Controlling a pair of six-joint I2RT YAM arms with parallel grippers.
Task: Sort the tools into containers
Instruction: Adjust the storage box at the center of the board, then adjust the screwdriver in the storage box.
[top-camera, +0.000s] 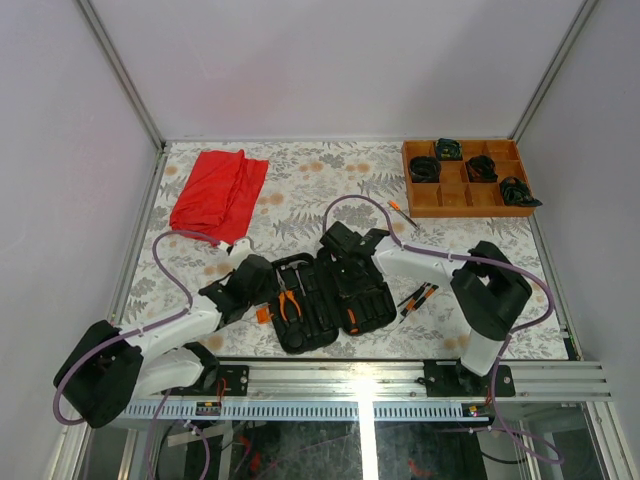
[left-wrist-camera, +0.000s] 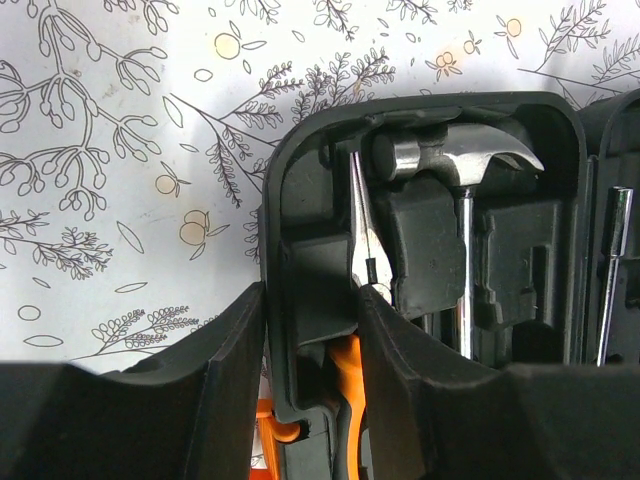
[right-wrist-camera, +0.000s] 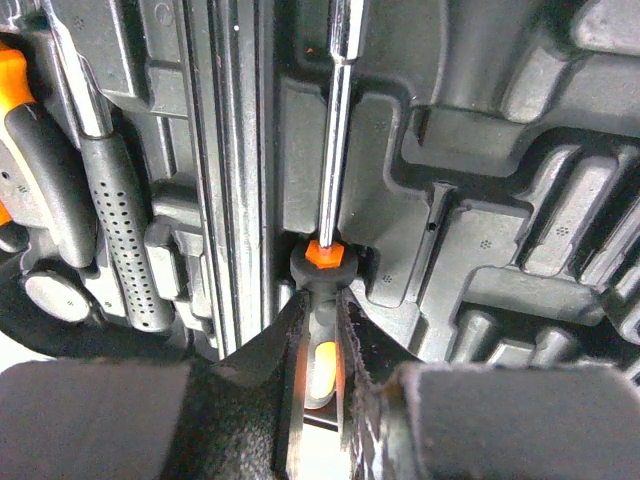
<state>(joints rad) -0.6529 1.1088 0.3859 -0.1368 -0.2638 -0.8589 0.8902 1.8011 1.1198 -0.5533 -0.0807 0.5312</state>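
In the right wrist view, low centre, my right gripper (right-wrist-camera: 318, 310) pinched the rubbery orange-and-black handle of a thin screwdriver (right-wrist-camera: 333, 150), its polished steel shaft running up the frame over a moulded slot of the open black tool case (right-wrist-camera: 470, 200). My left gripper (left-wrist-camera: 310, 295) clamped the case's stiff plastic left wall, just beside the chrome-headed hammer (left-wrist-camera: 455, 155) and pliers (left-wrist-camera: 362, 230) seated inside. I judged the screwdriver light and rigid, slick along the shaft, so best taken by its grippy handle.
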